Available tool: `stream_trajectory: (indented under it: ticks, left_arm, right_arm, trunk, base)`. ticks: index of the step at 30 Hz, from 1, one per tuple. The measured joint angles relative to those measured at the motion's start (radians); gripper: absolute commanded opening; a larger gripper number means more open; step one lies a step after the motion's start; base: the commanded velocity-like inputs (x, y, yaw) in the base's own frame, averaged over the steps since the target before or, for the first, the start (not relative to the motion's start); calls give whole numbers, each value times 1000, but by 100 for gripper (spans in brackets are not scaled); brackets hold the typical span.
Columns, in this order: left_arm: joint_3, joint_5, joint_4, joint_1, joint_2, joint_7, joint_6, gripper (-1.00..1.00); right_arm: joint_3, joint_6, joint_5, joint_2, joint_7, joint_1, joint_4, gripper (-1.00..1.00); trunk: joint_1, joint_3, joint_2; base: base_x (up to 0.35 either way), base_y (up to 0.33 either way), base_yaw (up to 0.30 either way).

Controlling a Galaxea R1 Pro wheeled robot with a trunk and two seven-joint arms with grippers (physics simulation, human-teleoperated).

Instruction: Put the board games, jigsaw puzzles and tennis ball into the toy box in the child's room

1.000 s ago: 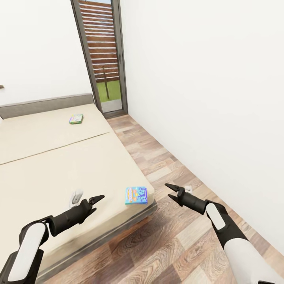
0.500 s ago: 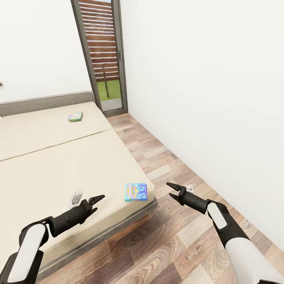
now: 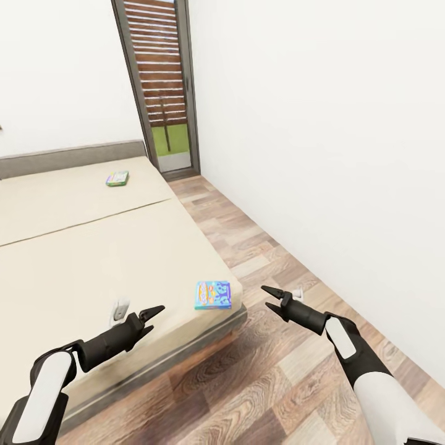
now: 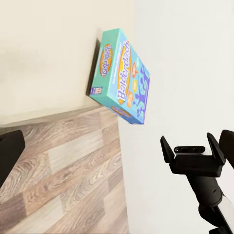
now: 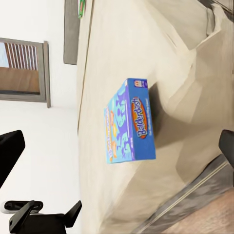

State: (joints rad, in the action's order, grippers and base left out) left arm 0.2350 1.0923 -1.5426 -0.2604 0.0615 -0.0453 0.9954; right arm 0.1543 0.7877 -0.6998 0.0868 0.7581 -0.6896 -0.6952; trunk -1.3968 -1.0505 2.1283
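— Nearest items?
— Left gripper (image 3: 150, 316), raised over the near part of the bed (image 3: 80, 259), fingers parted, holding nothing. Right gripper (image 3: 270, 296), over the wood floor (image 3: 259, 377) just off the bed's corner, fingers likewise spread, nothing held.

— And between them?
— One blue board game (image 3: 213, 295), lying flat on the mattress at the near corner, close to the edge. The wrist views read "Balderdash" on its side (image 4: 127, 80) (image 5: 130, 124). It touches neither gripper.

— Further back?
— A second board game (image 3: 117, 178), green, flat on the bed close to the grey headboard (image 3: 74, 156), well apart from the blue one.

— Farthest?
— Dark-framed tall window (image 3: 162, 86) between white walls.
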Motion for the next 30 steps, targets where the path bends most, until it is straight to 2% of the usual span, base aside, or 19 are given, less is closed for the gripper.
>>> stream_trajectory:
  ticks: [27, 30]
  left_arm:
    - [9, 3, 1, -6, 8, -4, 1, 100]
    - [17, 6, -4, -19, 11, -6, 3, 100]
  right_arm:
    - [-1, 0, 0, -6, -2, 1, -1, 100]
    - [-3, 0, 0, -9, -3, 1, -4, 100]
  trunk:
    - [-104, -85, 189]
    - [-104, -85, 189]
  base:
    - [0, 0, 0]
    - [0, 0, 0]
